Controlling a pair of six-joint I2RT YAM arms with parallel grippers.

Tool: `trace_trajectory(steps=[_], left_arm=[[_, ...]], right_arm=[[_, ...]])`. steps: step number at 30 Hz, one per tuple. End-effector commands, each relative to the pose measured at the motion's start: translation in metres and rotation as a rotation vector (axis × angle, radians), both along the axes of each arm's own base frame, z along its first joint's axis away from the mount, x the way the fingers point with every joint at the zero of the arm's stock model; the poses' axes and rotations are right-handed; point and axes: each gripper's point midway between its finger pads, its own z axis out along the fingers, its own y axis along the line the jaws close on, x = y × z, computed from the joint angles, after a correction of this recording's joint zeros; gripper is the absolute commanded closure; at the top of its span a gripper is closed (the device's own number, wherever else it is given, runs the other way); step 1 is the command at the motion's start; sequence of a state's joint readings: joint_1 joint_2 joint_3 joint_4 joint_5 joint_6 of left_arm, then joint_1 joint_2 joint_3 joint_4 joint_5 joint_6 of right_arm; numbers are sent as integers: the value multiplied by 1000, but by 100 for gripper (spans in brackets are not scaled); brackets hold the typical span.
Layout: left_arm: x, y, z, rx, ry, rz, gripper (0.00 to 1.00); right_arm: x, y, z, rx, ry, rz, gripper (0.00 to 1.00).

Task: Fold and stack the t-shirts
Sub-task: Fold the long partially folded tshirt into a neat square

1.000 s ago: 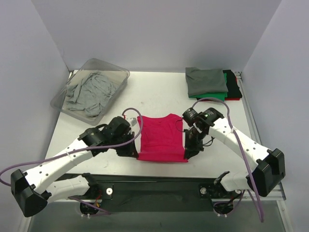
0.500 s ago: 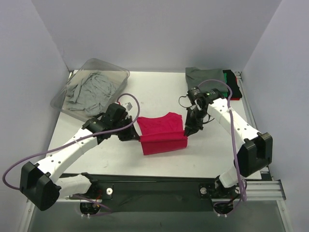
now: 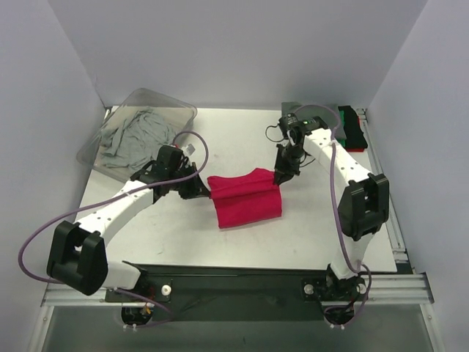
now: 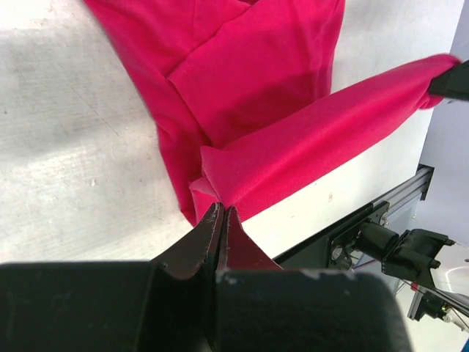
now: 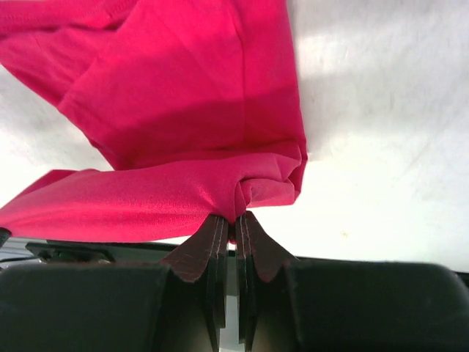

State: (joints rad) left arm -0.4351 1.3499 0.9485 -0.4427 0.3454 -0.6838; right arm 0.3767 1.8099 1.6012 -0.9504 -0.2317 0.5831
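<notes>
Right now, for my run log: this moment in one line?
phase: mid-fold | left hand: shut on magenta t-shirt | right hand: shut on magenta t-shirt

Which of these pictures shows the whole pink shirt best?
The top external view: the whole magenta shirt shows, between left gripper and right gripper. Each wrist view shows only the pinched edge and nearby folds.

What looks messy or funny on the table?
Nothing is spilled or broken. The magenta shirt is half folded, one edge pinched by the left gripper and right gripper, so it lies crooked. The grey clothes in the clear bin are crumpled, not folded.
</notes>
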Motion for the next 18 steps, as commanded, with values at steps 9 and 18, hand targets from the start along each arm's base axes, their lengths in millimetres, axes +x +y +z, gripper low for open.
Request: trace_trajectory(steps=[9,18], left_arm=[[55,8,-4,-25,-67,19,100],[83,14,-25,-40,-41,13,100]], right_arm=[[53,-10,-11,-52,-19,-1,100],[75,-6,-28,-54,-6,-3,100]])
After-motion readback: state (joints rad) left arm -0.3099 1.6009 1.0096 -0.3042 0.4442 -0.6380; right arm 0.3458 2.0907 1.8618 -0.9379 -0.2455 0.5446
